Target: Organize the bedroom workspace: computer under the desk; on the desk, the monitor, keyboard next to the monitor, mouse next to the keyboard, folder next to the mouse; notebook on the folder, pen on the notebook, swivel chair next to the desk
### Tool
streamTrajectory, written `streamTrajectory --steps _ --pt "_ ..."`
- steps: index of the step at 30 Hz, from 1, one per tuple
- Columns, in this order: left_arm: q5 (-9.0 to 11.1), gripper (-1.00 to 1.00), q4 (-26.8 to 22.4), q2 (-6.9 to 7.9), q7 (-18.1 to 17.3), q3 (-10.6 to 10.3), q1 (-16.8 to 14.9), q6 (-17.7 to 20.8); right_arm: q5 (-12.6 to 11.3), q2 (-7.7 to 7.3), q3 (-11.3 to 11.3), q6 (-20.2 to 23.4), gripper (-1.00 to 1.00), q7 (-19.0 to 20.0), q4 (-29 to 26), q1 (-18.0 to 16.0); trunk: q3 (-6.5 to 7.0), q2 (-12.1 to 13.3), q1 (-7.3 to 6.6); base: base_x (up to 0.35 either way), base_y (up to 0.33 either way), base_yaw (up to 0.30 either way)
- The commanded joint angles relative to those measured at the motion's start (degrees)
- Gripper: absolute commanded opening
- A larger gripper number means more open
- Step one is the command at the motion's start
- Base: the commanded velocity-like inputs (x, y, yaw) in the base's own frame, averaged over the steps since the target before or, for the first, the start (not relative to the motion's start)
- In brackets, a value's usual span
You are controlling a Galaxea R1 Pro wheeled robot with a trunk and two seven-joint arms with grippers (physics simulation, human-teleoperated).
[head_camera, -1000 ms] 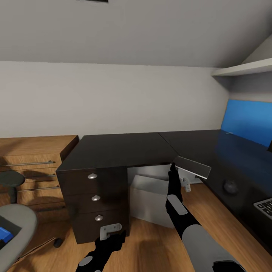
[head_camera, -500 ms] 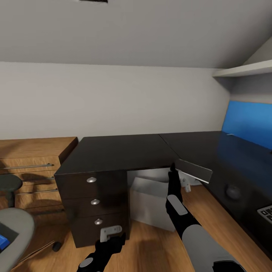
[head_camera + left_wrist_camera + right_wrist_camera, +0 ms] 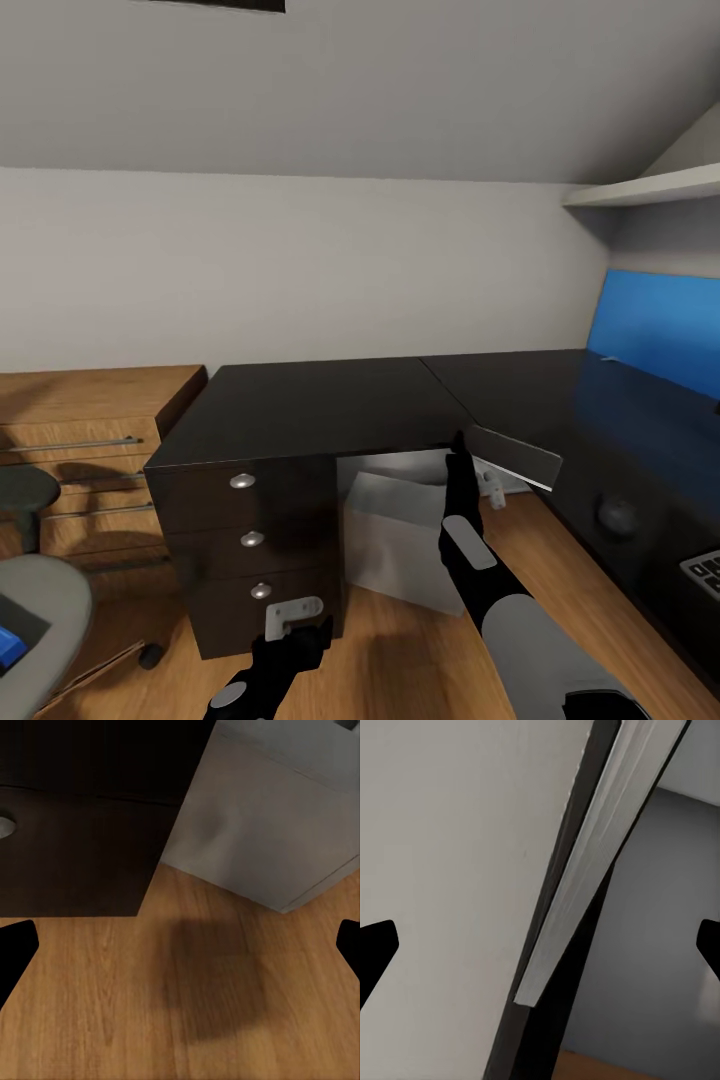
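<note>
Just above the right gripper [image 3: 487, 484], at the inner corner of the desk [image 3: 320, 405]: the notebook [image 3: 512, 455]. It is a thin flat slab with a dark grey cover and a pale edge, tilted, one corner at the desk's rim and the rest hanging over open floor.

- **Right gripper:** raised. In the right wrist view its fingertips stand far apart, and the notebook [image 3: 585, 870] runs edge-on through the gap, touching neither tip. What bears the slab cannot be told.
- **Left gripper [image 3: 290, 612]:** low and well to the side of the right one, in front of the drawer unit [image 3: 250, 520]. Its fingers are spread over bare floor and it carries nothing.
- **Handling, judged:** light and fairly stiff, but likely to flex or pivot if pinched at a corner. The smooth cover is probably slippery. It is not fragile.
- **Hold, judged:** best across the thickness at the middle of a long edge, pads flat on both covers, so the slab cannot swing.
- **Below the right gripper:** the computer [image 3: 400, 545], a pale grey box on the floor under the desk.
- **Beyond the right gripper, along the desk's long wing:** a dark rounded lump [image 3: 612, 512], probably the mouse, then a corner of the keyboard [image 3: 705, 570].
- **Far past the left gripper:** the swivel chair [image 3: 40, 610], with the blue folder [image 3: 8, 645] on its seat. The notebook's stacking place is therefore not yet ready.
</note>
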Motion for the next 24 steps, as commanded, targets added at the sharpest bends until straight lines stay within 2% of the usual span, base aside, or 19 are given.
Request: streamTrajectory --steps 1,7,24 --pt "0.41 1.0 -0.1 0.06 0.48 -0.16 -0.06 0.09 -0.61 0.04 -0.3 -0.01 1.0 0.53 0.05 -0.04 -0.06 -0.03 -0.01 0.0 0.0 0.0" --pt "0.47 1.0 -0.07 0.06 0.48 -0.16 -0.06 0.09 -0.61 0.04 -1.93 0.04 1.0 0.53 0.05 -0.04 -0.06 -0.03 -0.01 0.0 0.0 0.0" --pt "0.53 1.0 0.0 0.06 0.56 -0.94 -0.06 0.09 -0.61 -0.04 -2.44 0.02 1.0 0.59 -0.04 -0.04 -0.06 -0.03 -0.01 0.0 0.0 0.0"
